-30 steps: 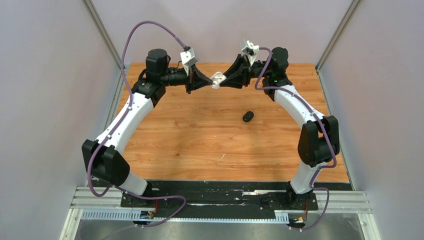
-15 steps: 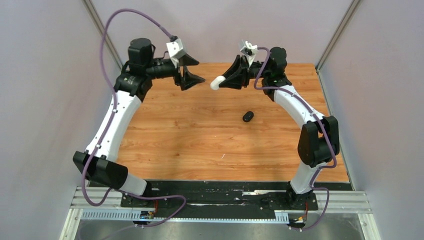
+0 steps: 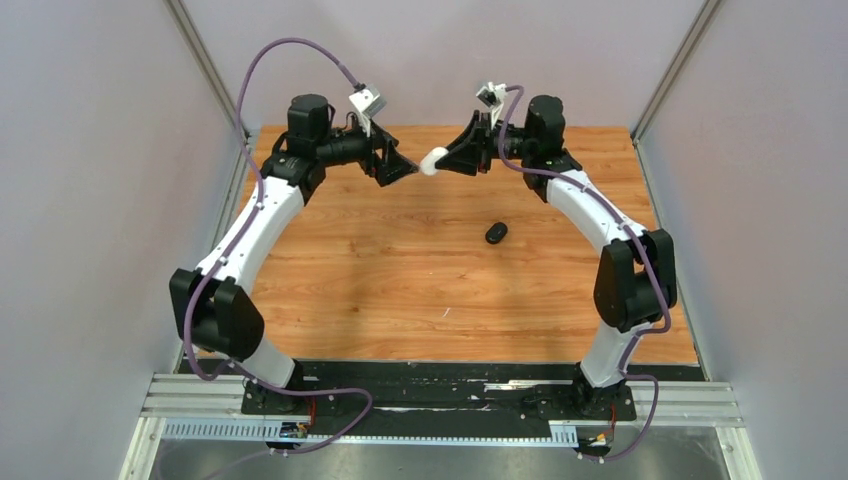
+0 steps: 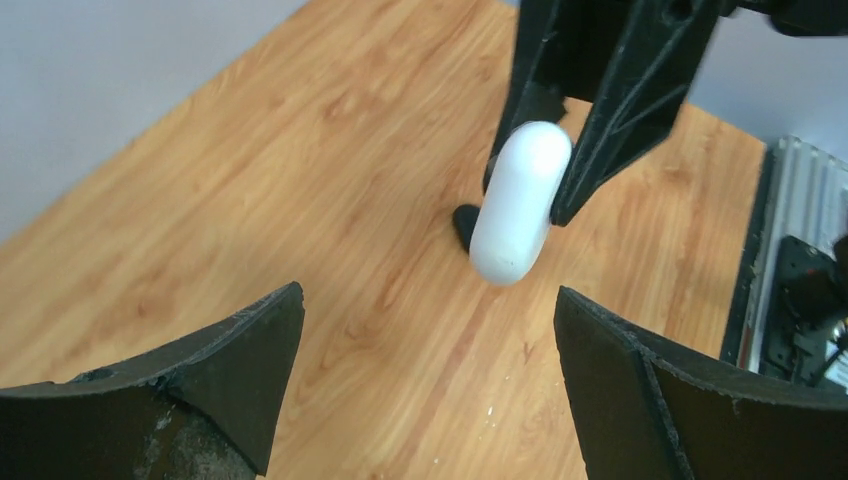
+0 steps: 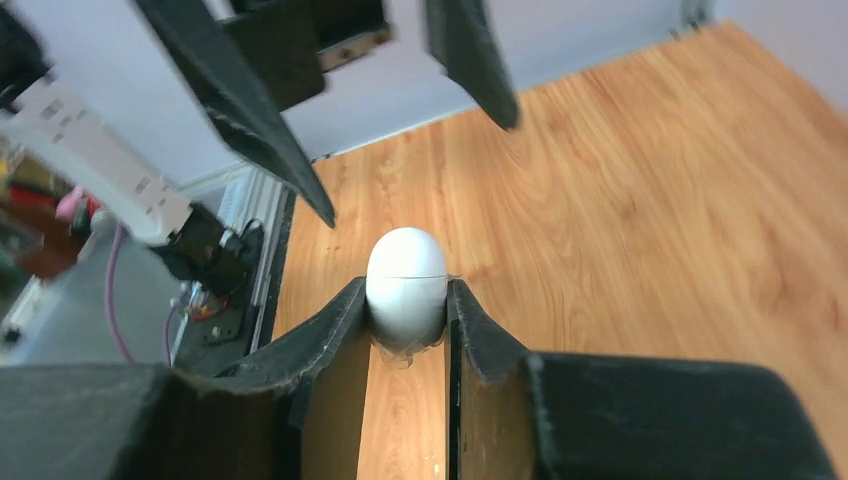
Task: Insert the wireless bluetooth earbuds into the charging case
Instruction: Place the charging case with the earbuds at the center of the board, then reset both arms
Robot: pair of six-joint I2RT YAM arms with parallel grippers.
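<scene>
The left gripper [image 4: 428,298] is standing wide open and holding nothing. Straight ahead of it, a little right of the middle of its gap, the white case [image 4: 518,200] is hanging in the air. The right gripper [image 5: 405,295] is clenching the lower half of that case between its 2 fingers. The rounded free end and a thin seam are showing beyond its fingertips. No earbuds are showing anywhere, and the case looks shut. Whether any are inside I cannot tell.

The step in hand looks like the right gripper carrying the case down to set it on the table and let go. It should keep clamping firmly on the way down, and open only once the case is resting on the table, so nothing drops.

Below and to the side of both, a black case [image 3: 496,232] is lying on the table [image 3: 380,290].

1 second earlier the left gripper was shut against the white case. It has since let go, swung away and come back close, open. The black case has not moved.
</scene>
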